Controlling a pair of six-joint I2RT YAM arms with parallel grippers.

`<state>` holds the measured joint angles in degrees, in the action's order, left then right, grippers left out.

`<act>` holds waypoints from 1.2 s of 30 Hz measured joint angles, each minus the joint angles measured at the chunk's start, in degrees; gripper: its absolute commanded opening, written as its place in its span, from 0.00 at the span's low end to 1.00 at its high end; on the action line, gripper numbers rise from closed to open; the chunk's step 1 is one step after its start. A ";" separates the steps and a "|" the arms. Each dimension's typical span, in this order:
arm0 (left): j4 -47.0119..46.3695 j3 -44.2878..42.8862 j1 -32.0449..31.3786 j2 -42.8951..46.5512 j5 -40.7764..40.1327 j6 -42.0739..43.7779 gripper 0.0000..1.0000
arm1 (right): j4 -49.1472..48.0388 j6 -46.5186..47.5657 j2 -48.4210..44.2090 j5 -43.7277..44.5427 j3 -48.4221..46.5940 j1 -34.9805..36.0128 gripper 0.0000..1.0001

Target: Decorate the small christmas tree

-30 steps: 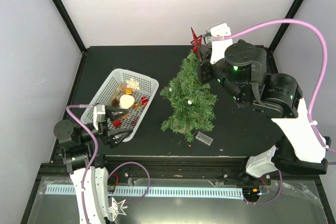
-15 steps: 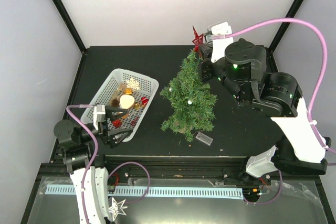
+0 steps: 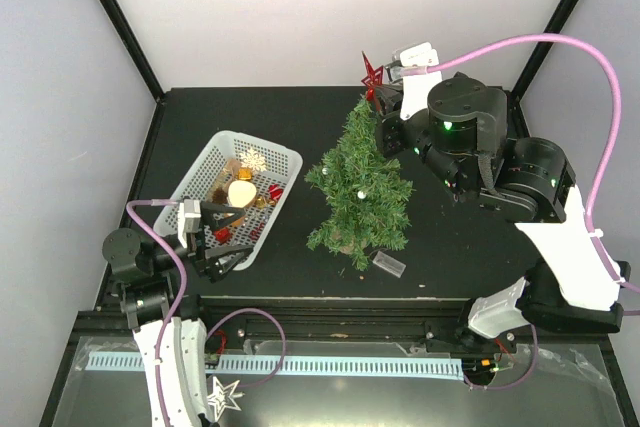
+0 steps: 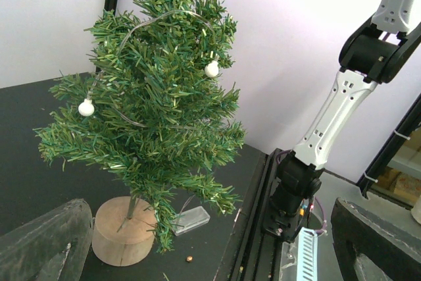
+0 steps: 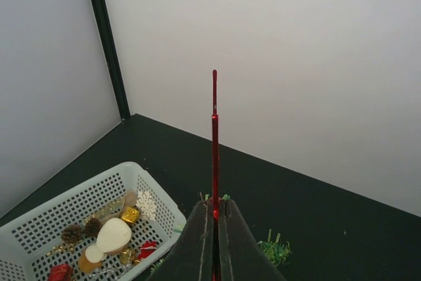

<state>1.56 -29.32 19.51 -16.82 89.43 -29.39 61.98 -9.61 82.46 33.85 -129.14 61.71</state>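
Top external — right gripper tight on red star near small christmas tree — left gripper wide.

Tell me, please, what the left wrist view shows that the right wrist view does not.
Only the left wrist view shows the small christmas tree from the side, with its white bulbs, its round wooden base and a clear box beside it, framed by the open left gripper. Only the right wrist view shows the right gripper shut on the red star, seen edge-on, and the white basket of ornaments. Both show the black table and white wall; the right wrist view catches only green tips of the tree.
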 measured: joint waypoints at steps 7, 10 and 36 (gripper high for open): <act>-0.02 0.00 0.00 0.00 0.00 0.00 0.99 | 0.20 -0.63 0.09 -0.63 -0.70 -0.04 0.01; -0.02 0.00 0.00 0.00 -0.02 0.00 0.99 | 0.20 -0.79 0.09 -0.74 -0.96 -0.04 0.01; -0.02 0.02 0.00 0.00 0.00 0.00 0.99 | 0.63 -0.83 1.62 -0.81 -2.27 -0.04 0.01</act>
<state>1.54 -29.30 19.51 -16.82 89.43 -29.39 62.61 -10.44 84.07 33.04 -131.41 61.67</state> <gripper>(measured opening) 0.989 0.024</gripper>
